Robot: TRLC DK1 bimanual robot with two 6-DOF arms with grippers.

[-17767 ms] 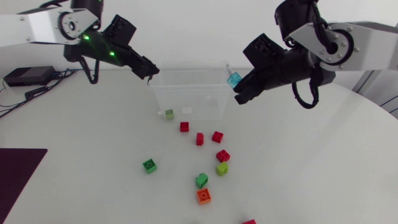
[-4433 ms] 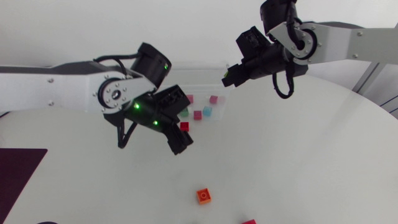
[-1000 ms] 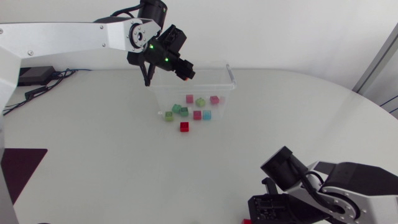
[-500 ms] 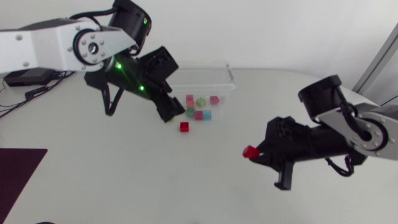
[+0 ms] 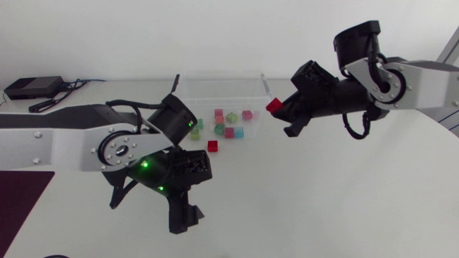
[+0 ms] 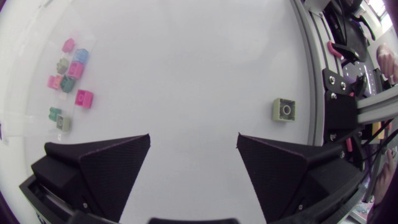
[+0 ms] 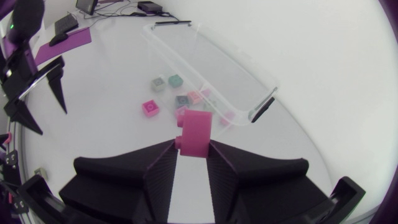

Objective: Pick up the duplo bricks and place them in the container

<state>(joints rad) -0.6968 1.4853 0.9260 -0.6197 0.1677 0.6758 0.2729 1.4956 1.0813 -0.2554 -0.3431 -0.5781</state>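
Observation:
The clear container (image 5: 215, 89) stands at the back centre, with several pink, green and blue bricks (image 5: 229, 123) in it. My right gripper (image 5: 278, 109) hangs beside the container's right end, shut on a red brick (image 5: 273, 105); in the right wrist view the gripper (image 7: 193, 148) pinches that brick (image 7: 196, 132) upright above the table. Another red brick (image 5: 212, 145) lies just in front of the container. My left gripper (image 5: 185, 215) is open and empty near the front centre. Ahead of it (image 6: 194, 162) lies an olive brick (image 6: 284, 110).
The olive brick (image 7: 38, 172) sits close to the table's near edge. A black box (image 5: 31, 87) with cables lies at the back left, and a dark mat (image 5: 18, 193) covers the left edge. My left arm (image 5: 122, 147) spans the left middle.
My right arm rose from the front of the table with the red brick and carried it to the container's right end. My left arm swung from the container to the front centre, gripper opening.

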